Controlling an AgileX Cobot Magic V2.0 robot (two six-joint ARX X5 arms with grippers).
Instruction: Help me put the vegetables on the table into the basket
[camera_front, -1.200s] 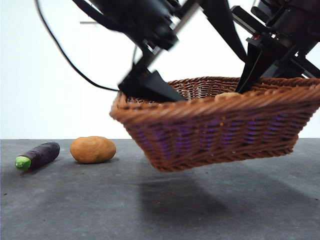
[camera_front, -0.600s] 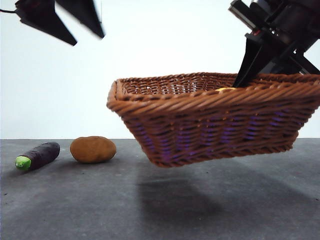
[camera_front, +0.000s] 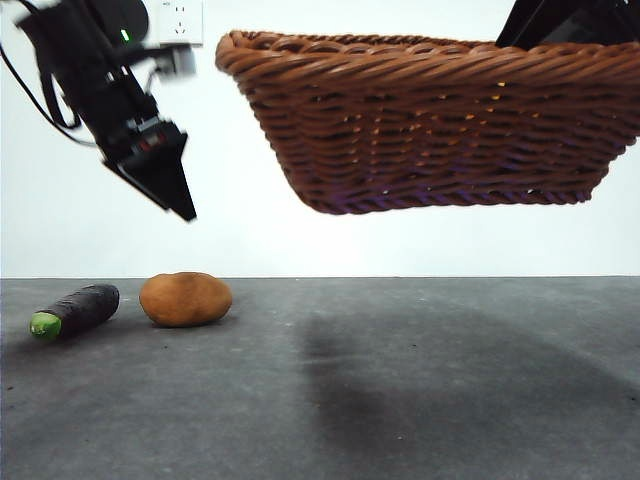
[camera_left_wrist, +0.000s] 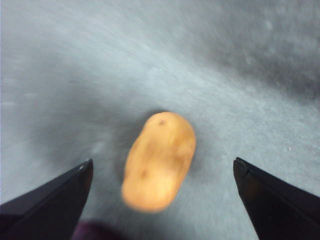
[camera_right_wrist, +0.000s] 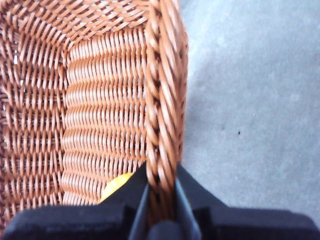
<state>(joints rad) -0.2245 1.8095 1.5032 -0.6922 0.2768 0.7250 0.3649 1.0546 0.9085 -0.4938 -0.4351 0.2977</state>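
Note:
The brown wicker basket hangs high above the table, held by my right gripper, whose jaws are shut on its braided rim. A bit of the yellow corn cob shows inside the basket. The brown potato and the purple eggplant lie on the table at the left. My left gripper is open and empty in the air above the potato, which lies between its jaws in the left wrist view.
A white wall with a socket stands behind the table. The basket casts a shadow on the table's middle.
The right gripper has lifted the basket much higher. The left gripper has left the basket, moved left and come above the potato.

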